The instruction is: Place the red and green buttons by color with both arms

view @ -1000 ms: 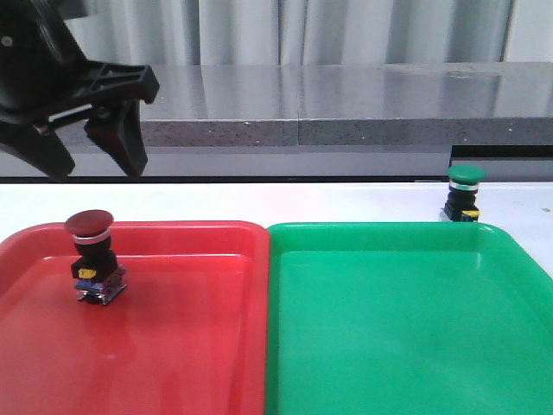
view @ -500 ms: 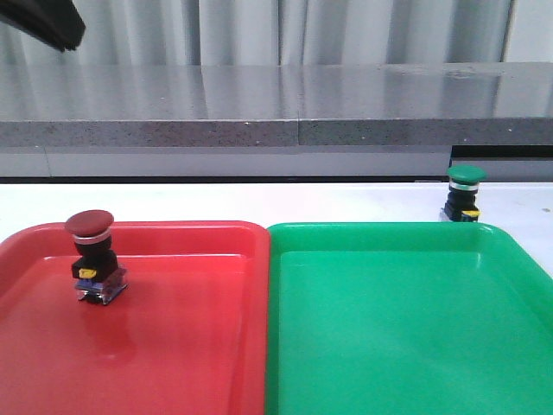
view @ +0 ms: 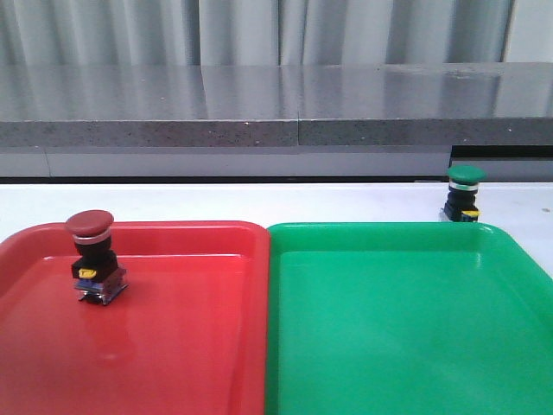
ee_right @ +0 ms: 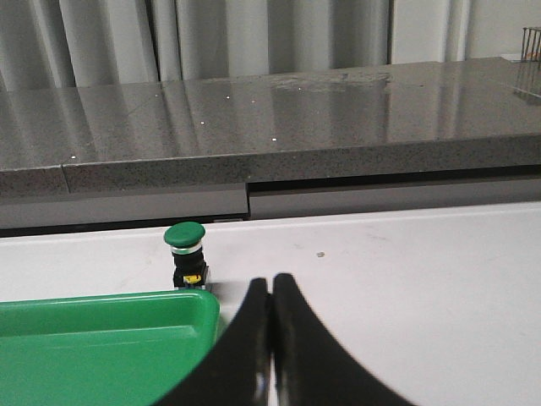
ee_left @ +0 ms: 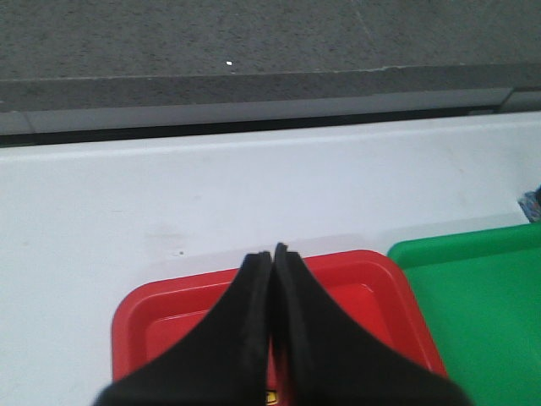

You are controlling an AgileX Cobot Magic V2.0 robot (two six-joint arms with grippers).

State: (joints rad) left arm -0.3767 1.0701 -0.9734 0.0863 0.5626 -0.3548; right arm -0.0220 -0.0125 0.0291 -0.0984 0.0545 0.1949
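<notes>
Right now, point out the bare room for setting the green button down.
The green tray holds nothing, so its whole floor is free, from the wall shared with the red tray to its far rim. The green button stands on the white table just past that rim's right end. The only occupied patch is the red tray's far left, where the red button stands.

One button (view: 92,257) stands in the left tray (view: 173,346); the other button (view: 464,194) stands behind the right tray (view: 406,328).
</notes>
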